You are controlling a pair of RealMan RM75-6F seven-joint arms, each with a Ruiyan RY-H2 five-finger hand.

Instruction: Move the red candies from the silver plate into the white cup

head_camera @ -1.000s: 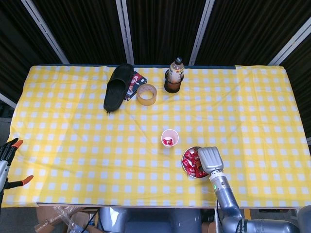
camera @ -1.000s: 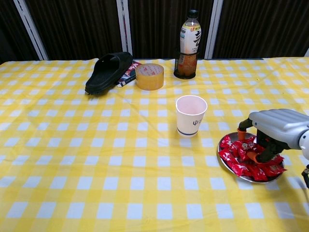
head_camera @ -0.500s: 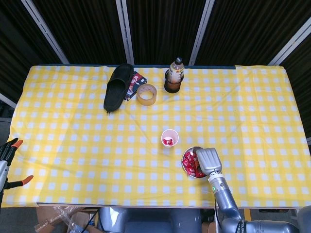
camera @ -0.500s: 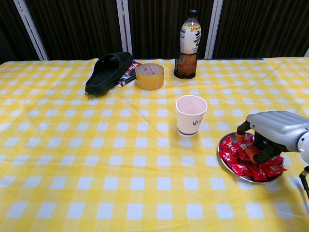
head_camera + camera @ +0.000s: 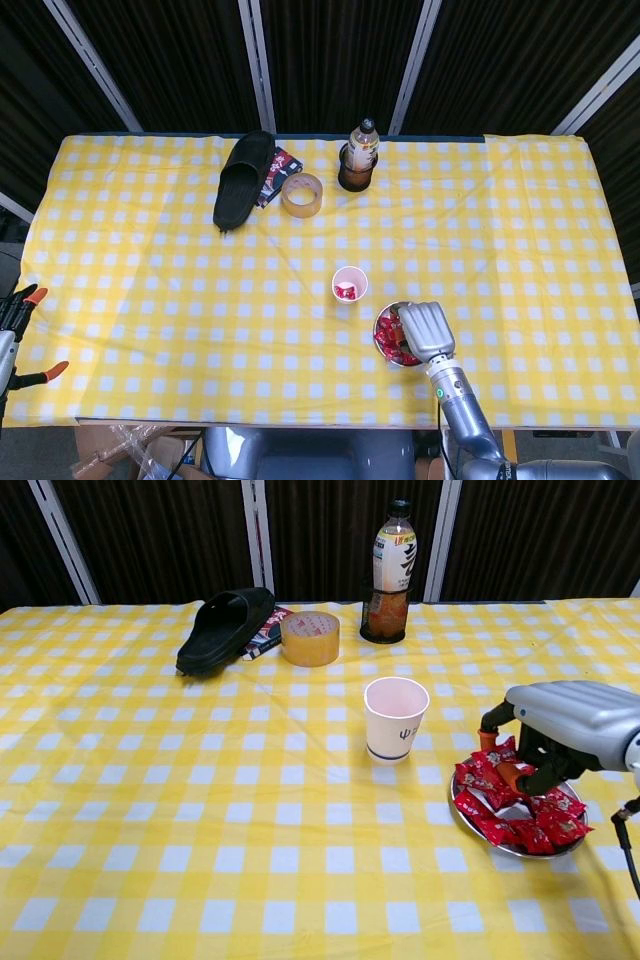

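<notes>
Yellow-checked tabletop [image 5: 200,810] before dark curtains: the right hand [image 5: 565,730] has risen from the silver plate [image 5: 478,822] since a second ago, fingers pinching a red candy [image 5: 482,771]. The white cup [image 5: 395,720] stands just left; transfer appears due.

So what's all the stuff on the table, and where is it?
Tablecloth: one, yellow-and-white checked, covers table.
Slipper: one, black, far left.
Booklet: one, dark with red, under slipper's edge.
Tape roll: one, tan, beside slipper.
Bottle: one, brownish drink, far middle.
White cup: one, middle; red candy inside in head view.
Silver plate: one, near right.
Red candies: several, on plate.
Right hand: grey, pinching a candy over plate.
</notes>
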